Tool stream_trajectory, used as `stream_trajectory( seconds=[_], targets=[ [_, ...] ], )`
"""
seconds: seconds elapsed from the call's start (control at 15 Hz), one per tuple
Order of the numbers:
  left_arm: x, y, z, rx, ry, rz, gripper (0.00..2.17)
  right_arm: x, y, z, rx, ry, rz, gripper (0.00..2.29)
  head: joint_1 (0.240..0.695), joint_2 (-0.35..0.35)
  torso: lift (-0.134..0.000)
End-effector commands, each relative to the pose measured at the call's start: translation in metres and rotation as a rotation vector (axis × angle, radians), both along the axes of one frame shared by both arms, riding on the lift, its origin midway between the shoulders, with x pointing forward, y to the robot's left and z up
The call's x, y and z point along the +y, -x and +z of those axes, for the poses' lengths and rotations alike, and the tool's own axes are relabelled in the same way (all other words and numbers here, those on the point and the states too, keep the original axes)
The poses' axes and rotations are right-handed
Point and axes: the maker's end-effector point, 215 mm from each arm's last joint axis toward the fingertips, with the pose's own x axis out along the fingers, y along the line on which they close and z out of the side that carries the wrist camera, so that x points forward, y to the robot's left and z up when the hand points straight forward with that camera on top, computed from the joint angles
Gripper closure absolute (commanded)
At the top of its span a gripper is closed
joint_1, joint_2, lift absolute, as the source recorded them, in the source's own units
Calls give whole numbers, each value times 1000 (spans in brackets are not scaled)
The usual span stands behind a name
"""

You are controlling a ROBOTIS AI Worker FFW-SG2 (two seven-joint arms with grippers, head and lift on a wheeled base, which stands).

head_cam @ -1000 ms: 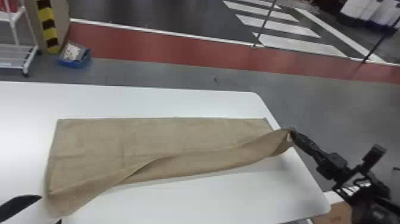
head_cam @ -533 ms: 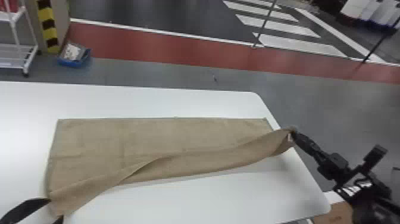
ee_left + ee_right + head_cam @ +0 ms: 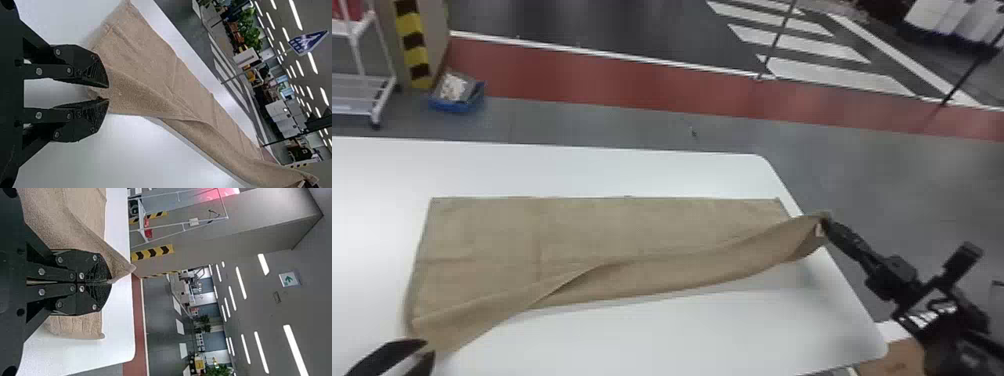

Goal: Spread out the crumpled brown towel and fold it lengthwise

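On the white table [image 3: 642,345], the brown towel [image 3: 632,225] lies long from left to right, its near left corner by the closer left gripper [image 3: 108,93], jaws slightly apart, while the right gripper [image 3: 110,282] pinches the other end.

The towel [image 3: 632,225] is brown, the table [image 3: 657,335] white, the tape [image 3: 412,45] striped yellow-black

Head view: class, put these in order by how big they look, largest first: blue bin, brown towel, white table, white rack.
1. White table
2. Brown towel
3. White rack, cut off by the view's edge
4. Blue bin
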Motion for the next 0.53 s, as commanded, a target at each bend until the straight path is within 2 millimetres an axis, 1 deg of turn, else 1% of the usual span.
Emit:
stream_trajectory(
  seconds=[0.0, 0.07, 0.13, 0.2, 0.27, 0.47],
  targets=[
    [2, -1, -3, 12, -4, 4, 1096, -1, 0, 1, -2, -9, -2, 1646, 695, -350, -123],
    [3, 0, -5, 21, -6, 7, 1308, 1, 0, -1, 8, -26, 4, 1646, 695, -350, -123],
    [5, 0, -8, 30, -8, 13, 1352, 1, 0, -1, 8, -31, 5, 1646, 695, -350, -123],
    [5, -1, -7, 30, -5, 14, 1447, 1, 0, -1, 8, -31, 5, 1646, 695, -350, -123],
    [4, -3, -4, 27, 9, 19, 1710, 1, 0, -1, 8, -31, 5, 1646, 695, -350, -123],
    [3, -5, 15, 8, 53, 26, 1717, 2, 0, -1, 8, -31, 6, 1646, 695, -350, -123]
  ],
)
